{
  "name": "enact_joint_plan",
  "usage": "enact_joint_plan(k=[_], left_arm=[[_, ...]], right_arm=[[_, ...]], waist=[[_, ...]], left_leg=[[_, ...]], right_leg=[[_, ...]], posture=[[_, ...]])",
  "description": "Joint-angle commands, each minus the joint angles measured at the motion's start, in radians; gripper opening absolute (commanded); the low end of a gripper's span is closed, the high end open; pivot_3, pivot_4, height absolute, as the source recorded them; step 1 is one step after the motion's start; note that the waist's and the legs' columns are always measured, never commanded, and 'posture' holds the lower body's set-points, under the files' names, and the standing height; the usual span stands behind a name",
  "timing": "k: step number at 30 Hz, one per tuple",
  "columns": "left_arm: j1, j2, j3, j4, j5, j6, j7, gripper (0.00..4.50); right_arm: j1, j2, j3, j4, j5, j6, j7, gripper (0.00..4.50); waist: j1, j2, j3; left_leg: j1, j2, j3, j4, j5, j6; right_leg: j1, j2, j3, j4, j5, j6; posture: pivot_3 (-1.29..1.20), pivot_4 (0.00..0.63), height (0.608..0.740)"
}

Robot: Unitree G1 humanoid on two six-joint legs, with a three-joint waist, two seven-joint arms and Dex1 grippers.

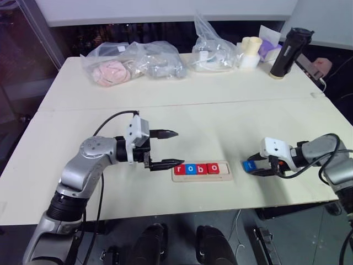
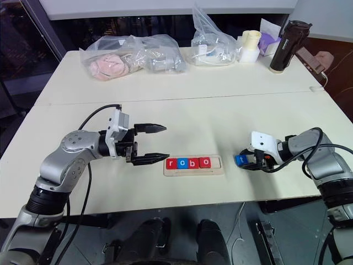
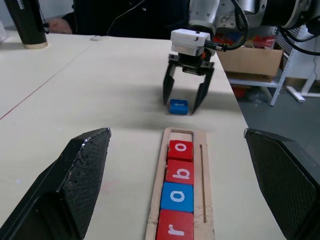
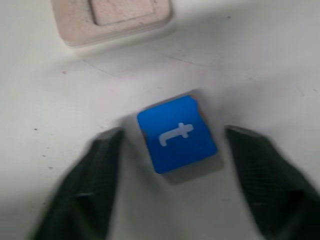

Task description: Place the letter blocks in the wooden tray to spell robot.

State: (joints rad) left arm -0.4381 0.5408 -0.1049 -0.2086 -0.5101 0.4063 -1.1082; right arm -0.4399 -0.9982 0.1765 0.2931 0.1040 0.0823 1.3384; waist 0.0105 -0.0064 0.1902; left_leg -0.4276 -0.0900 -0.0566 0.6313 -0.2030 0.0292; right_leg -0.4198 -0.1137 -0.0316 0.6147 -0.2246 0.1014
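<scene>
Setting: robotics lab or test room. Evidence: plain pale counter (image 1: 182,94) with seam between two tops; clear plastic bags (image 1: 132,62) of assorted props stocked along far edge; cardboard box (image 3: 252,60) and metal shelving (image 3: 295,65) seen beside counter; loose cables (image 3: 125,17); dark glazed partition (image 1: 27,49) at side.

t block (image 1: 249,164) right of tray (image 1: 227,175)

tray row (image 3: 199,165): blocks reading r (image 3: 174,229), o (image 3: 177,196), b (image 3: 180,172), o (image 3: 180,149)
blue block (image 4: 177,133) at my pincer: showing a white t
</scene>
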Motion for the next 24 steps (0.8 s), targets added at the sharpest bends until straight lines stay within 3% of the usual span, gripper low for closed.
enact_joint_plan(k=[1, 14, 24], left_arm=[[-0.002, 0.004, 0.011, -0.034, -0.013, -0.001, 0.003, 4.50], [0.009, 0.002, 0.009, -0.046, -0.016, 0.005, 0.007, 4.50], [0.009, 0.002, 0.009, -0.052, -0.018, 0.008, 0.012, 4.50]], right_arm=[[0.009, 0.002, -0.038, -0.061, 0.014, 0.019, -0.015, 1.13], [0.027, 0.024, -0.023, -0.355, 0.063, 0.196, -0.032, 1.13], [0.027, 0.055, 0.022, -0.386, 0.024, 0.210, -0.046, 1.13]], waist=[[0.002, 0.000, 0.000], [0.003, 0.000, 0.000], [0.003, 0.000, 0.000]], left_leg=[[0.000, 0.000, 0.000, 0.000, 0.000, 0.000], [0.000, 0.000, 0.000, 0.000, 0.000, -0.001], [0.000, 0.000, 0.000, 0.000, 0.000, 0.000]], right_leg=[[0.000, 0.000, 0.000, 0.000, 0.000, 0.000], [-0.001, 0.000, 0.000, 0.001, 0.000, 0.000], [-0.001, 0.000, 0.000, 0.001, 0.000, 0.000]], posture=[[0.00, 0.150, 0.738], [0.00, 0.150, 0.738], [0.00, 0.150, 0.738]])
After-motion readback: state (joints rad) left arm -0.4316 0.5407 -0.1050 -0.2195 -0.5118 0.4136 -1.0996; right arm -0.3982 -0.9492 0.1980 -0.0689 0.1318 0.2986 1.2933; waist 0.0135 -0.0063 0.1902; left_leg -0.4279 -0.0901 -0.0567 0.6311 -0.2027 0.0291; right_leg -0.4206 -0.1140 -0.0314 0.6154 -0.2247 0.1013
